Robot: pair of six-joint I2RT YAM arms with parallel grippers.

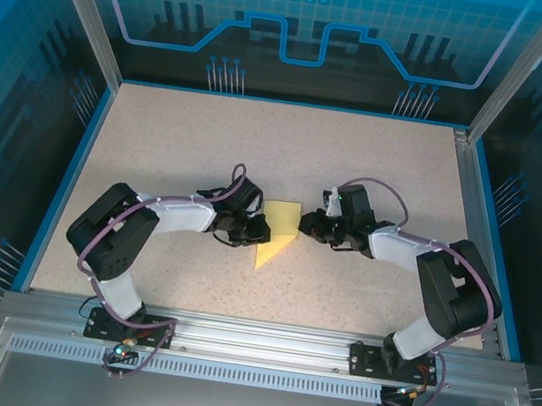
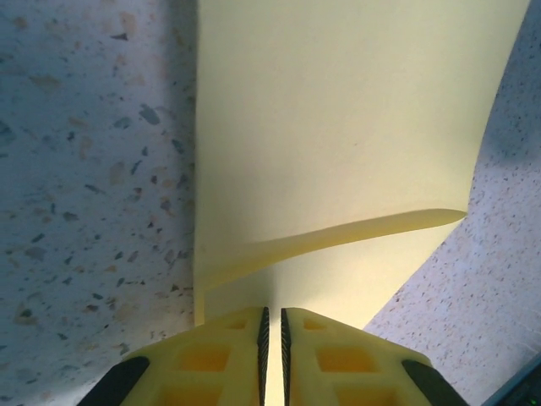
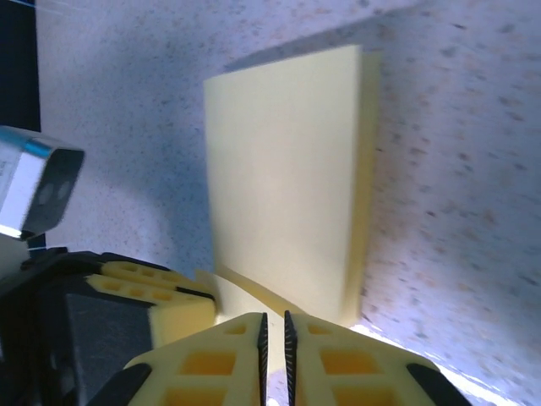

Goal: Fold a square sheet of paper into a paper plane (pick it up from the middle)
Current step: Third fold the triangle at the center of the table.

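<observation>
- The yellow sheet of paper (image 1: 281,227) is sitting about mid-tabletop (image 1: 189,141), right between the two arms, and it's already partly folded, so it's not a square outline anymore.
- From above, its long axis runs far-to-near. The wide, squared-off end is on the far side, and it tapers along a slanted right edge to a point aimed at the near edge, a bit to the left.
- The left gripper (image 1: 257,229) comes in from the paper's left side. On its wrist cam, the jaws are slightly apart at the left edge of the sheet, and you can see yellow in the thin slit between them.
- That same cam shows one layer lifting off the layer under it, with a curled edge.
- The right gripper (image 1: 305,226) is at the paper's right edge. Its jaws are nearly together with only a sliver of a gap, and the paper runs right up to them. Honestly can't tell if they're actually pinching it.
</observation>
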